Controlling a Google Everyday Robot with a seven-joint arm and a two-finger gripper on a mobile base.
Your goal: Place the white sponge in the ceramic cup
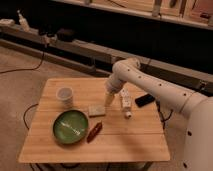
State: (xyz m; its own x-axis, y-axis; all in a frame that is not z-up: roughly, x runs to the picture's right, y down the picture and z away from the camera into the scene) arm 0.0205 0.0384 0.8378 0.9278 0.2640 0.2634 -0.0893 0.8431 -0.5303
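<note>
The white sponge (96, 109) lies flat on the wooden table (135, 135), near its middle. The ceramic cup (65, 96) stands upright at the table's left, behind the green bowl. My gripper (109, 99) hangs from the white arm just right of the sponge and slightly above it, pointing down. It is apart from the sponge and far from the cup.
A green bowl sits at the front left. A red-brown oblong item (94, 132) lies beside it. A white tube-like bottle (126, 103) and a dark object (143, 99) lie at the right. Shelving runs behind the table.
</note>
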